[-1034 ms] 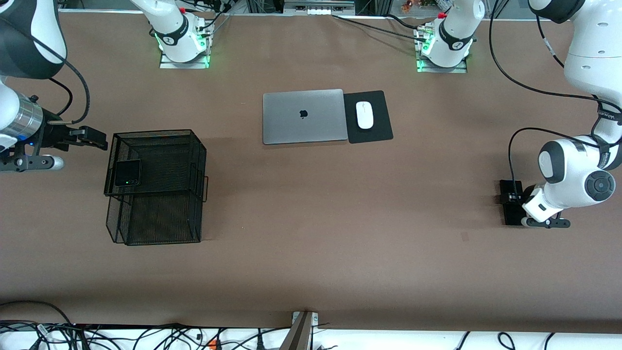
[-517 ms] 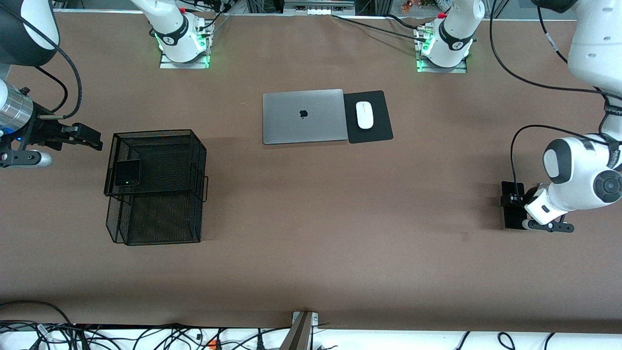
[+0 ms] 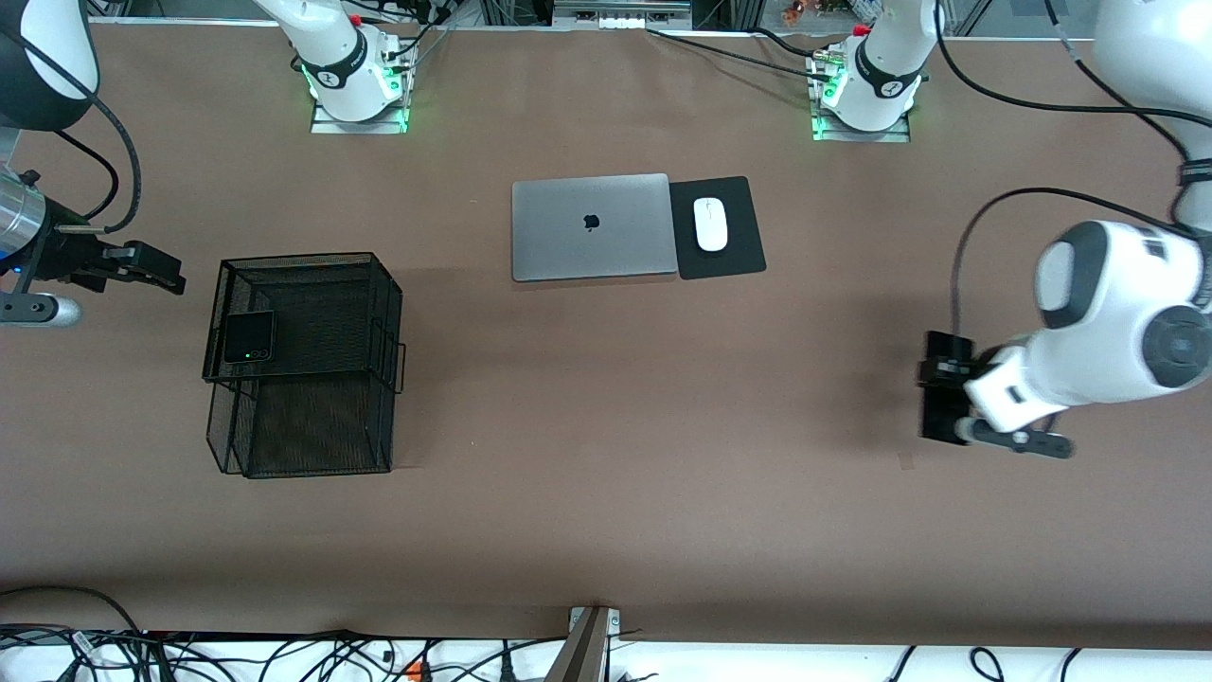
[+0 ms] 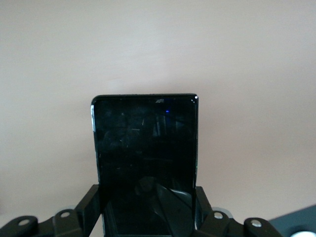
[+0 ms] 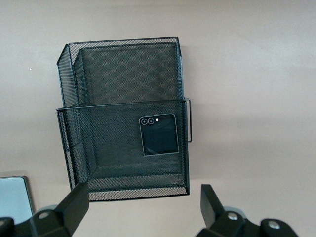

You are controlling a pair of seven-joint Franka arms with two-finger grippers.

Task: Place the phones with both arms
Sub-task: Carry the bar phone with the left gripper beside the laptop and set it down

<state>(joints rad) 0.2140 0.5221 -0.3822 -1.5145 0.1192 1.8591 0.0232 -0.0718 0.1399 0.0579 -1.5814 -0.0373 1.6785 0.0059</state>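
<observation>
— Gripping anything, that left gripper (image 3: 947, 398)?

— Yes: its jaws are clamped on the long edges of a slim black slab phone (image 4: 145, 165), held up over the tabletop (image 3: 606, 455) toward the left arm's end.

— And the right gripper (image 3: 156, 268)?

— Its jaws stand wide apart with nothing between them, over the tabletop's edge at the right arm's end, beside the black mesh basket (image 3: 303, 365).

— Where's the other phone?

— A small black flip phone (image 3: 248, 336) lies flat in the basket's upper tier. A closed grey laptop (image 3: 592, 227) and a white mouse (image 3: 710, 224) on a black pad (image 3: 720, 229) sit near the robots' bases.
</observation>
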